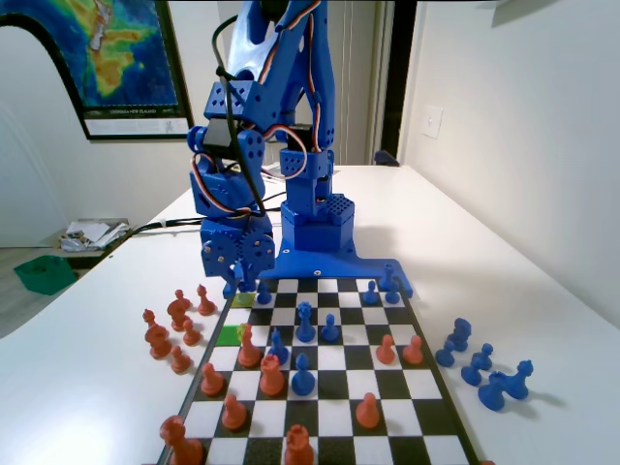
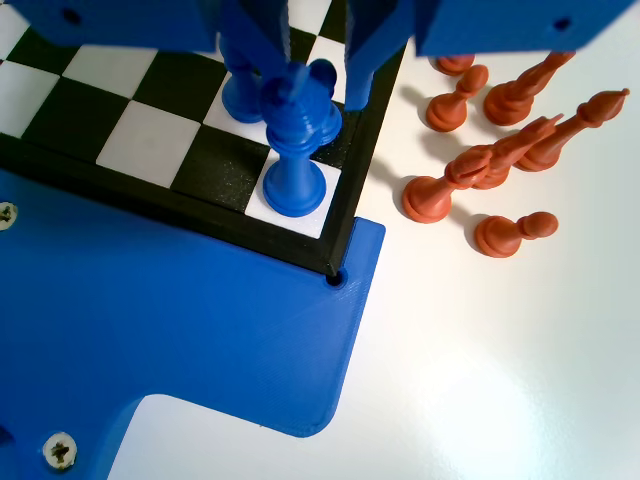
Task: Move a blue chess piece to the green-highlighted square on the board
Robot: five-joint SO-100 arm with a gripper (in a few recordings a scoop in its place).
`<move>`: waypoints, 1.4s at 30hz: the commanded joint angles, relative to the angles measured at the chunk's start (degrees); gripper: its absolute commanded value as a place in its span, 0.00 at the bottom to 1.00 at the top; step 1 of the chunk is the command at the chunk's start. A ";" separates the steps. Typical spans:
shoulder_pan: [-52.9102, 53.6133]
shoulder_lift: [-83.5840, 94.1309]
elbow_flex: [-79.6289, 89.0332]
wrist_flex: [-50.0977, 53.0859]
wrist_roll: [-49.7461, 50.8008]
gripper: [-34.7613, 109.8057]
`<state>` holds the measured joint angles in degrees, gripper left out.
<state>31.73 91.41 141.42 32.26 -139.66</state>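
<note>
In the wrist view the fingers (image 2: 305, 75) hang spread at 12 o'clock, one on each side of the blue chess piece (image 2: 322, 118), which stands on the board (image 2: 190, 195) near its corner, just behind a taller blue piece (image 2: 296, 150) on the corner square. In the fixed view the green-highlighted square (image 1: 229, 334) lies at the board's left edge, at 6 o'clock from the fingers. Orange pieces (image 2: 500, 140) lie and stand on the white counter (image 2: 520, 350) at 3 o'clock from the corner; there are no containers on the counter.

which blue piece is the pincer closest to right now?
The shorter blue piece just behind the tall one on the white corner square of the board in the wrist view. The pincer's fingers are on either side of it; it stands one square further in.
</note>
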 commanded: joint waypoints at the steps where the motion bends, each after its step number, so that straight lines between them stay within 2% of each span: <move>1: 0.88 0.88 0.53 -0.26 -1.05 0.31; 25: 1.58 0.88 1.67 -1.93 -4.31 0.25; 35: -0.53 0.09 -10.72 12.22 0.53 0.25; 42: -3.43 -5.10 -19.60 16.08 6.77 0.25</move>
<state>29.00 86.92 126.56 46.85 -134.82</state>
